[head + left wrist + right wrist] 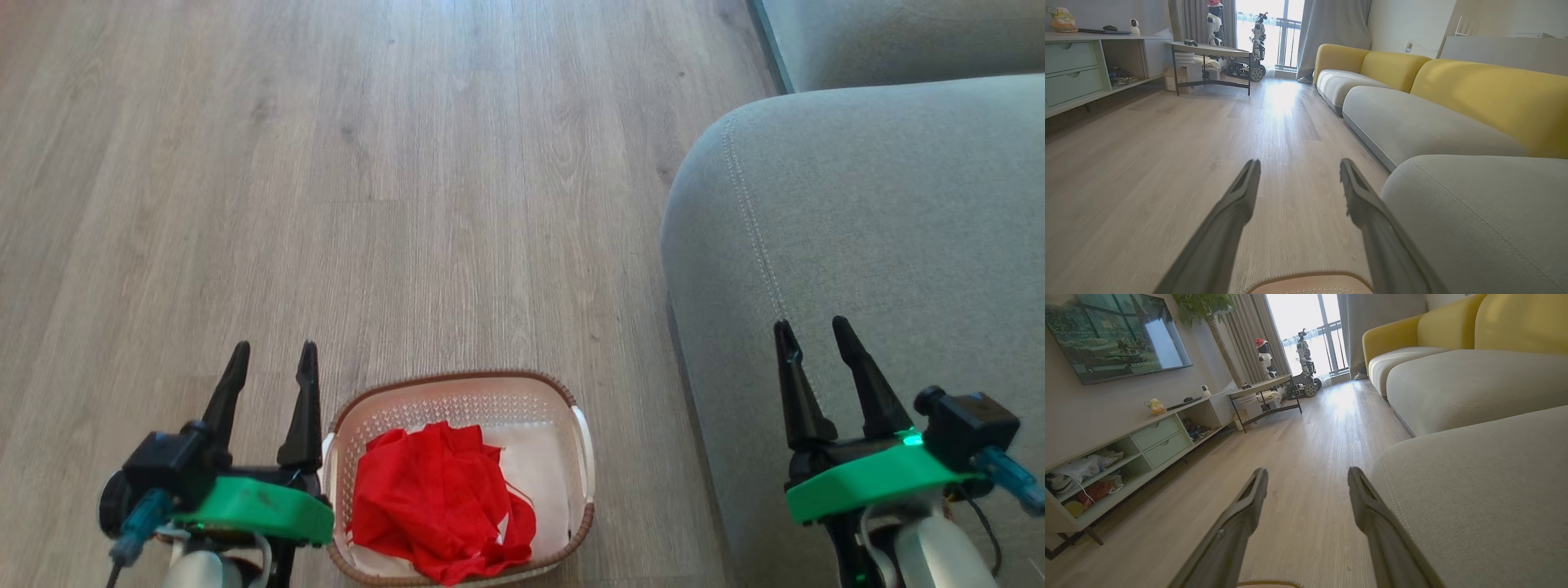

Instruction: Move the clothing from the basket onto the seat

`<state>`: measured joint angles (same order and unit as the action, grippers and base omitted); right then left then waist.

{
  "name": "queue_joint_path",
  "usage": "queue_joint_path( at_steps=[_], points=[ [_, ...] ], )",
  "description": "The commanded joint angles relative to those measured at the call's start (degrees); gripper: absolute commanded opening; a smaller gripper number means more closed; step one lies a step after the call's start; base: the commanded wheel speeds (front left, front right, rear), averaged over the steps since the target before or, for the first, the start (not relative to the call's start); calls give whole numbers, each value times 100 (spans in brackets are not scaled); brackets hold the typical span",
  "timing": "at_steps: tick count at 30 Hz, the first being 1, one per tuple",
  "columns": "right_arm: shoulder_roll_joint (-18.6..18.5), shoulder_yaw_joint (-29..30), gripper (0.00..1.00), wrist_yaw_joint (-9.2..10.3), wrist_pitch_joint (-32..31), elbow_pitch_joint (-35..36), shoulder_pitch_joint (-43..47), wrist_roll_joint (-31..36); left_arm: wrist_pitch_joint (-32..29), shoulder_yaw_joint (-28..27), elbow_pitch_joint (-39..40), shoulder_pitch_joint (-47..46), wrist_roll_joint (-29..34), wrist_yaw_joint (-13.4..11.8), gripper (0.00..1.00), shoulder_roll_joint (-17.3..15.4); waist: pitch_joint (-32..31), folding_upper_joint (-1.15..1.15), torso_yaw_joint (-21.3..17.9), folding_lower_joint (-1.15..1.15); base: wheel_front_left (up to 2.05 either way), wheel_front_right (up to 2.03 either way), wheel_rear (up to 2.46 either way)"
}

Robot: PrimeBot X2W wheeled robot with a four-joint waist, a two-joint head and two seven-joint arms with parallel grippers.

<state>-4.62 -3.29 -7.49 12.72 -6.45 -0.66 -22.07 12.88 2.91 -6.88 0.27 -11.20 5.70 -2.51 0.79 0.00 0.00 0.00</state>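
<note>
Head view. The red clothing (437, 498) is seen bunched inside the cream perforated basket (457, 379), which is set on the wood-plank floor (367, 204) at the lower centre of the frame. The grey-green seat cushion (882, 229) is located at the right, apart from the basket. The left hand (275, 349) is held at the lower left, just beside the basket, with its fingers spread and empty. The right hand (812, 327) is shown at the lower right, in front of the cushion, likewise spread and empty.
</note>
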Motion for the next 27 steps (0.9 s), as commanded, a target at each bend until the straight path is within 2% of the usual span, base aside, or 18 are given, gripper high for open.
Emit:
queue_joint_path(
  at_steps=[1,9,27],
  points=[
    [-66,-145,100,0,97,232,-320,129,82,-157,244,-303,148,-28,100,-65,2,0,0,0,0,0,0],
    [-53,-222,100,0,228,309,-328,600,212,-123,262,-313,686,-34,100,-62,13,0,-8,0,0,0,0],
    [-40,-238,100,0,228,241,-325,537,212,-99,100,-335,537,-21,100,-46,30,0,-19,0,0,0,0]
  ],
)
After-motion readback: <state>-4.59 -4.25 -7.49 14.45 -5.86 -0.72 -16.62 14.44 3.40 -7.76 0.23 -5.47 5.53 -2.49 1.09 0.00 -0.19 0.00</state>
